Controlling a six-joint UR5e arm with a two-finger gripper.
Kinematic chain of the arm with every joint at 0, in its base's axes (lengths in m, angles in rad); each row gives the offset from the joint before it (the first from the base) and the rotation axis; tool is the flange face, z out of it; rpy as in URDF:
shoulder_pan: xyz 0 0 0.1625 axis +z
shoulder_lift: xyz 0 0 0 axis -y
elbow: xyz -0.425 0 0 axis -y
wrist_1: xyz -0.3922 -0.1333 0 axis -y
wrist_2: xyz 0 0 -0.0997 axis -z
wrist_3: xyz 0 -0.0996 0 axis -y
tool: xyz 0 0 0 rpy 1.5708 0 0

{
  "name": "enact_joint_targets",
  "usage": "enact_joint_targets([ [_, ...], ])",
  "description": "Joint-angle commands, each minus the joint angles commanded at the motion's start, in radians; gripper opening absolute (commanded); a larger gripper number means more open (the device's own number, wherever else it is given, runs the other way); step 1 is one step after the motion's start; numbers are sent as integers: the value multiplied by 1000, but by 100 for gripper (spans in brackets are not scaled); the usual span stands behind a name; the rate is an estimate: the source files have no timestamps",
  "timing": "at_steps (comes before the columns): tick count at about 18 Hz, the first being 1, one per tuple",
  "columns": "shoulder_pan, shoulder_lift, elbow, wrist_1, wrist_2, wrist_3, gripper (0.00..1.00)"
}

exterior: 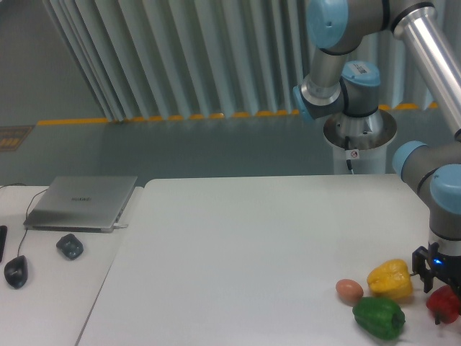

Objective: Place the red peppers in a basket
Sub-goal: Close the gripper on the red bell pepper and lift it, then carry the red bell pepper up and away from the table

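The red pepper point(445, 305) lies at the table's far right edge, partly cut off by the frame. My gripper point(446, 311) hangs straight down over it, its dark body just above the pepper. One finger point(439, 319) shows against the pepper's left side; the other is hidden or out of frame. The jaws look spread around the pepper. No basket is in view.
A yellow pepper point(390, 280) sits just left of the gripper, a green pepper point(378, 318) in front of it, and a brown egg point(349, 290) beside them. A laptop point(82, 202), a mouse point(15, 270) and a small dark object point(70, 246) lie on the left table.
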Motion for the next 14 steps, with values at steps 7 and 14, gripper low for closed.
enact_joint_targets([
  [7,3,66,17,-49,3,92,55],
  [14,32,136,9,-114,2,300,55],
])
